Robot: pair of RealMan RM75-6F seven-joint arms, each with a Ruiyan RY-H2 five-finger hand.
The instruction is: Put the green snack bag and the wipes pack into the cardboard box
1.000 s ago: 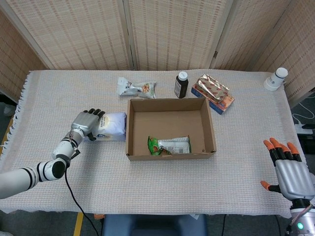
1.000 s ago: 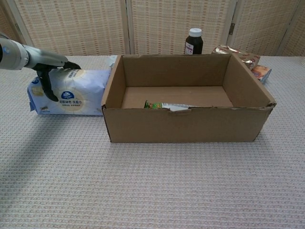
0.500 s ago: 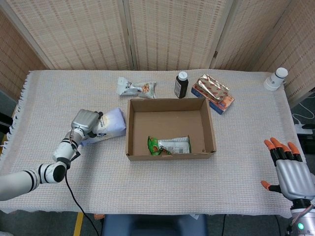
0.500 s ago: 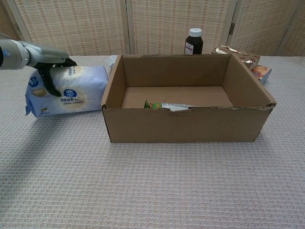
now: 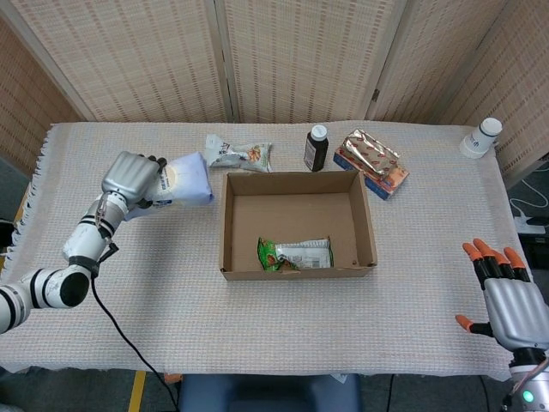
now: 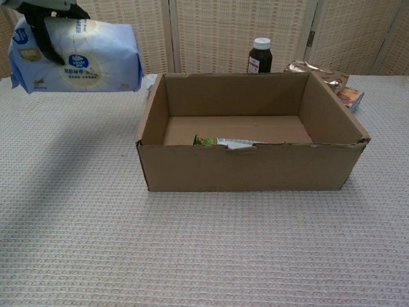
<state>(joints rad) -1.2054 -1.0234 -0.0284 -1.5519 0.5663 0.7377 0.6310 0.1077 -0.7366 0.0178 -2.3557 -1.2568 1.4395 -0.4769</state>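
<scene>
My left hand [image 5: 130,178] grips the pale blue wipes pack [image 5: 182,180] and holds it in the air, left of the cardboard box [image 5: 227,225]. In the chest view the wipes pack [image 6: 83,57] hangs high at the upper left, with the left hand [image 6: 45,25] wrapped over its left end. The green snack bag [image 5: 294,254] lies inside the box against the near wall; the chest view shows only a strip of the snack bag [image 6: 225,142] above the box [image 6: 249,167] front wall. My right hand [image 5: 506,300] is open with fingers spread at the table's near right corner.
Behind the box stand a dark bottle [image 5: 316,148], a white snack packet [image 5: 238,154] and a foil packet on an orange pack [image 5: 371,160]. A white container [image 5: 481,137] sits at the far right. Woven screens close off the back.
My left hand has lifted the wipes pack off the table, up and toward the far side. The right hand has stayed still.
</scene>
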